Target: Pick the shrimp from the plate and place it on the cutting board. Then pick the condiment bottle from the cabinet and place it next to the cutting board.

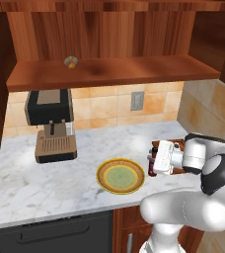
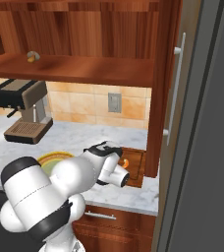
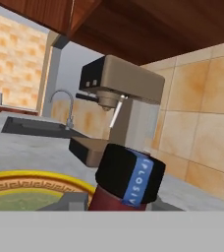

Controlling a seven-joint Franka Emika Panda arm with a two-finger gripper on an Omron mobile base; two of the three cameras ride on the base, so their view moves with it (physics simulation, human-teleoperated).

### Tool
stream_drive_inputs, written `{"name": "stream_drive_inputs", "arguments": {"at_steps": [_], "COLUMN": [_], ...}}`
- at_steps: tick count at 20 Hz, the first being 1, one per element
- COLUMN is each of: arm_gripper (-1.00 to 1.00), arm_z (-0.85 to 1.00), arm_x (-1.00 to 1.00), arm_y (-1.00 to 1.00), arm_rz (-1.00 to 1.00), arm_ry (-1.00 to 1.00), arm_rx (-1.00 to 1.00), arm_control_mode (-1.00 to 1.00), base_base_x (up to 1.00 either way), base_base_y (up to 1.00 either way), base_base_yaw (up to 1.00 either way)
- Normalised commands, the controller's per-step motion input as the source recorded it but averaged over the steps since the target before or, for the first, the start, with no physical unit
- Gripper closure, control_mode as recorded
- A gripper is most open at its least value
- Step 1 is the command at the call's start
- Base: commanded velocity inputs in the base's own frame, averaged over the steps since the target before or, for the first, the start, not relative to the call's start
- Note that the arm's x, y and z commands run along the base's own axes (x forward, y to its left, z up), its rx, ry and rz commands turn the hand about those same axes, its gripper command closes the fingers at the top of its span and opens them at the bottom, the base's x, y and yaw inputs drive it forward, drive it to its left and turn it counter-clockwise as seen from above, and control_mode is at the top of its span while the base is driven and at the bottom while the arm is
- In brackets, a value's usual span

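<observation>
Bottle (image 3: 126, 184) clamped in gripper (image 1: 153, 159), black cap at lower centre of hand view, blue band on cap, dark red body below. Held low over marble counter (image 1: 60, 183), between plate (image 1: 120, 176) and board (image 2: 135, 165). Which way bottle's long axis points: roughly upright. Shrimp (image 2: 125, 162) on board. Open counter left of plate; coffee machine (image 1: 51, 123) near wall.

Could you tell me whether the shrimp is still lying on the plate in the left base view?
No, the plate shows a bare green centre, and the shrimp lies on the cutting board in the right base view.
</observation>
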Motion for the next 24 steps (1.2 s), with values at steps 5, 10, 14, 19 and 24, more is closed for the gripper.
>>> {"name": "stream_drive_inputs", "arguments": {"at_steps": [5,10,14,19,24], "arm_gripper": [1.0,1.0,1.0,1.0,1.0], "arm_z": [-0.13,-0.14,-0.13,-0.11,-0.07], "arm_x": [-0.07,-0.08,-0.07,-0.06,-0.05], "arm_y": [0.09,0.13,0.13,0.11,0.04], "arm_rz": [0.0,0.0,0.0,0.0,0.0], "arm_ry": [-0.03,-0.04,-0.02,-0.02,0.0], "arm_rx": [0.0,0.0,0.0,0.0,0.0], "arm_control_mode": [-1.0,-1.0,-1.0,-1.0,-1.0], "base_base_x": [0.0,0.0,0.0,0.0,0.0], "base_base_y": [0.0,0.0,0.0,0.0,0.0], "base_base_yaw": [0.0,0.0,0.0,0.0,0.0]}}
